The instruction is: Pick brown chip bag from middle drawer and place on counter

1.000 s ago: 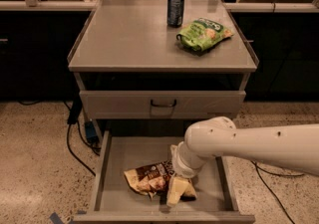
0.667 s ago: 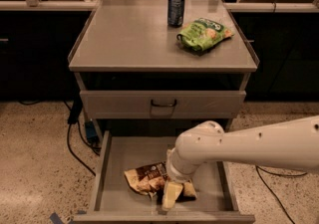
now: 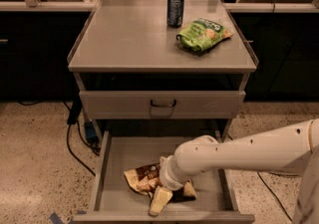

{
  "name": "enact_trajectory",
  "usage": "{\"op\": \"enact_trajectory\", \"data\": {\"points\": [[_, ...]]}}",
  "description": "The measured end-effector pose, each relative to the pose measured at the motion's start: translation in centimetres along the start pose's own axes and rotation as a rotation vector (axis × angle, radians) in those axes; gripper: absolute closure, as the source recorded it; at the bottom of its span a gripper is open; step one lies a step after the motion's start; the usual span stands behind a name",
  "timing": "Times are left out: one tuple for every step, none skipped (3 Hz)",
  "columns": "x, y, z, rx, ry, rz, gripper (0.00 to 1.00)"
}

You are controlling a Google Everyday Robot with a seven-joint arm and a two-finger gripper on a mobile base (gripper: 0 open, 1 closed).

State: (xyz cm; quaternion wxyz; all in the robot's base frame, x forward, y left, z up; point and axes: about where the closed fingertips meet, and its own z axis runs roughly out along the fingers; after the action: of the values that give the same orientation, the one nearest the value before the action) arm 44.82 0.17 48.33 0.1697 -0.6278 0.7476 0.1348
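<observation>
Down in the wide, shallow grey metal middle drawer [image 3: 103, 168], pulled out below the cabinet, your white arm [image 3: 249, 151] reaches in from the right, nearly level, with its wrist bent toward the drawer floor. Your gripper [image 3: 161, 199] sits low near the drawer's front, over the right edge of the crinkled dark-brown and tan chip bag [image 3: 142, 178]; it is open, not clamped on the bag. The bag lies on the drawer floor, left of centre. On the flat grey metal counter [image 3: 124, 39] stands a dark can [image 3: 175, 10], with a green chip bag [image 3: 202, 34] near it.
</observation>
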Motion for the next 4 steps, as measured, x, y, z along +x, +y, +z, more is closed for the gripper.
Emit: {"op": "enact_trajectory", "data": {"points": [[0.6, 0.3, 1.0, -0.006, -0.11, 0.064, 0.0], [0.6, 0.3, 1.1, -0.006, -0.112, 0.063, 0.0], [-0.3, -0.4, 2.9, -0.026, -0.161, 0.046, 0.0], [-2.2, -2.2, 6.0, -0.051, -0.217, -0.004, 0.0]]}}
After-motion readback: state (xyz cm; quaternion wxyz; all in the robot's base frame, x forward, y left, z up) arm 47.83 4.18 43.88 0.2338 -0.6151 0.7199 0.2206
